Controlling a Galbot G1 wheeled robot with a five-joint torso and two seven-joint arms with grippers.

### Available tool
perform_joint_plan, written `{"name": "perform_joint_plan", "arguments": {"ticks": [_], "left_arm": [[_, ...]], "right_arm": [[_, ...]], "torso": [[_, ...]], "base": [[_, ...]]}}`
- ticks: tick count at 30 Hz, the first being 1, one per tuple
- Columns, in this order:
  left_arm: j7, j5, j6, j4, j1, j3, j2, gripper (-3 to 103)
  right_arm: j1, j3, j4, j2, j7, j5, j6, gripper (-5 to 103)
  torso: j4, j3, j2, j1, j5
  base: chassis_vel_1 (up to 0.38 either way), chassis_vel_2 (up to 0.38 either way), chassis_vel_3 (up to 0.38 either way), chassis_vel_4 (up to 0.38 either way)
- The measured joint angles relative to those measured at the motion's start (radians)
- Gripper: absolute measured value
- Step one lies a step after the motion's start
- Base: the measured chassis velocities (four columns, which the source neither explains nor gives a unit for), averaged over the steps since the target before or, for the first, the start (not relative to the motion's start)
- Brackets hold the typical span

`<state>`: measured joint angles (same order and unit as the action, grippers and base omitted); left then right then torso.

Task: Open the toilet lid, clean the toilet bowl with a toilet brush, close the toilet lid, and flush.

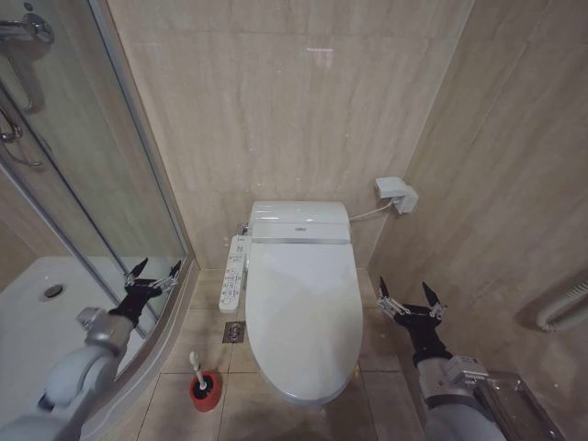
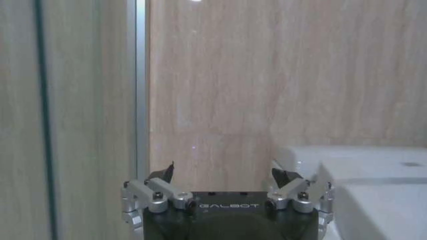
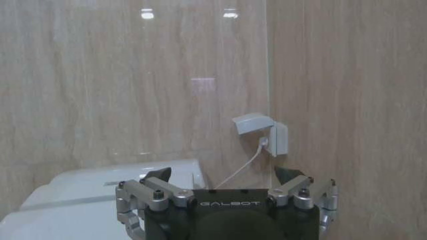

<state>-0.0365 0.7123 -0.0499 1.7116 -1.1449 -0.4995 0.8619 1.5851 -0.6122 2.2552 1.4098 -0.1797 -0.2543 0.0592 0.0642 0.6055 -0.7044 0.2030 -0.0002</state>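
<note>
Toilet lid lay flat and closed over the toilet bowl, of which only the front rim showed beneath the lid's near edge. The white tank unit sat behind the lid against the beige tiled wall. A control panel with rows of buttons ran along the toilet's left side, just beside the lid.

Toilet brush stood upright in its red holder on the floor tiles, left of the bowl's front end and apart from it. A square floor drain sat between the holder and the control panel.

Left gripper hovered above the floor at the shower enclosure's edge, well left of the lid, fingers spread apart, holding nothing. In the left wrist view the same gripper pointed at the back wall, fingers wide, the tank corner to one side.

Right gripper hung right of the lid, near the side wall, fingers likewise apart and empty. The right wrist view showed the gripper facing the wall corner, with a white wall socket and its cable ahead.
</note>
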Motion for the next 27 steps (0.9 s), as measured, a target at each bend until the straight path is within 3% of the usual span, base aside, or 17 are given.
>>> {"name": "perform_joint_plan", "arguments": {"ticks": [5, 14, 16, 27], "left_arm": [[-0.008, 0.014, -0.021, -0.153, 0.19, 0.117, -0.029, 98], [-0.062, 0.02, -0.042, -0.381, 0.418, 0.249, -0.027, 97], [-0.082, 0.031, -0.049, -0.451, 0.501, 0.324, -0.031, 97], [-0.1, 0.075, -0.05, -0.52, 0.666, 0.517, -0.002, 97]], "right_arm": [[0.0, 0.0, 0.0, 0.0, 0.0, 0.0, 0.0, 100], [0.0, 0.0, 0.0, 0.0, 0.0, 0.0, 0.0, 100], [0.0, 0.0, 0.0, 0.0, 0.0, 0.0, 0.0, 100], [0.0, 0.0, 0.0, 0.0, 0.0, 0.0, 0.0, 100]], "torso": [[-0.0002, 0.0, 0.0, 0.0, 0.0], [-0.0007, 0.0, 0.0, 0.0, 0.0005], [-0.0001, 0.0, 0.0, 0.0, -0.0001], [0.0, 0.0, 0.0, 0.0, 0.0003]], "base": [[0.0, 0.0, 0.0, 0.0], [0.0, 0.0, 0.0, 0.0], [0.0, 0.0, 0.0, 0.0], [0.0, 0.0, 0.0, 0.0]]}}
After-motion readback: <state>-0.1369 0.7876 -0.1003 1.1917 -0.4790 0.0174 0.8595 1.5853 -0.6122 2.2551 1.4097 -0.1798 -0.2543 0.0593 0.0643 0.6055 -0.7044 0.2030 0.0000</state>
